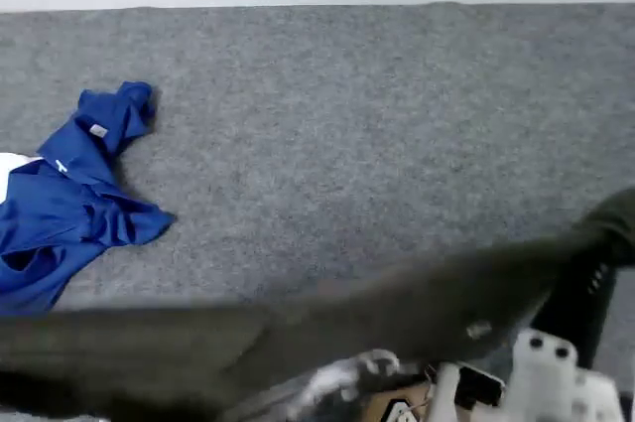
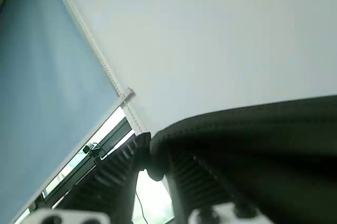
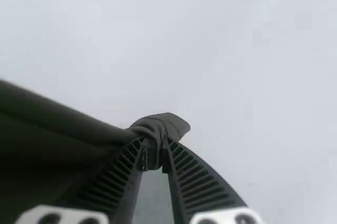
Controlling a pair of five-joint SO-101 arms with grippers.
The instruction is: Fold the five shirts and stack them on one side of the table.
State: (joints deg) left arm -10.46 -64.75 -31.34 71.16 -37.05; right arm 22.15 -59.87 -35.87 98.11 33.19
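while the left end effector [image 2: 154, 156] and right end effector [image 3: 154, 149] each pinch a bunched edge, the dark shirt [image 1: 298, 331] hangs stretched taut as a long band.

No readable text, numbers or signs. Blue shirt [image 1: 60, 204]: small pale tag [image 1: 97, 130] near the collar, print too small. Dark shirt [image 1: 298, 328]: small pale label [image 1: 478, 330], some way along the cloth from the right gripper [image 3: 154, 158] fingers, unreadable. White marks on a black arm [image 1: 593, 283], illegible.
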